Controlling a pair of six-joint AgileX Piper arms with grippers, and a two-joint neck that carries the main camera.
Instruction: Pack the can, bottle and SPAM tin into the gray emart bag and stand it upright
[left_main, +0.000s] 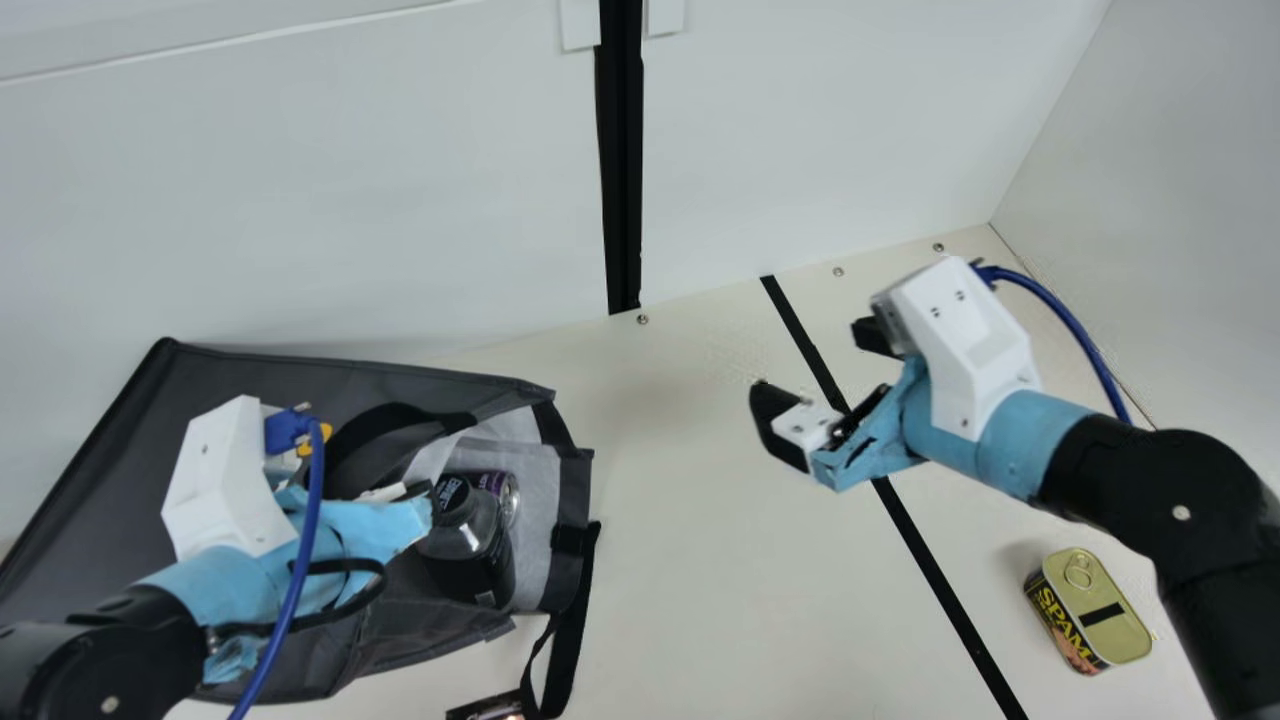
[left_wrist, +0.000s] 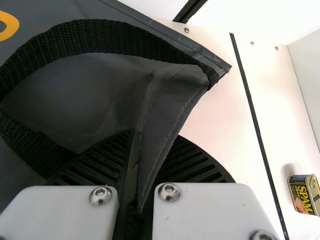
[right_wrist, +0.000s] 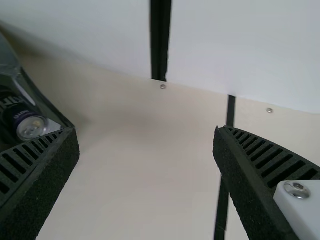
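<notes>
SPAM tin (left_main: 1090, 612) lay at near right, the last to pack, calling for our empty, wide-open right gripper (left_main: 812, 362), while our left gripper (left_wrist: 145, 160) pinched the gray emart bag (left_main: 235, 375) holding can (left_main: 502, 490) and bottle (left_main: 470, 550).

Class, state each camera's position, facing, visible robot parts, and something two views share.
Main view: on the neck, looking down at the gray bag and table; left arm and right arm show.
Left wrist view: on that wrist, over the left tool at the bag.
Right wrist view: on that wrist, past the open right tool at table and wall.
Main and left wrist views share the SPAM tin.
</notes>
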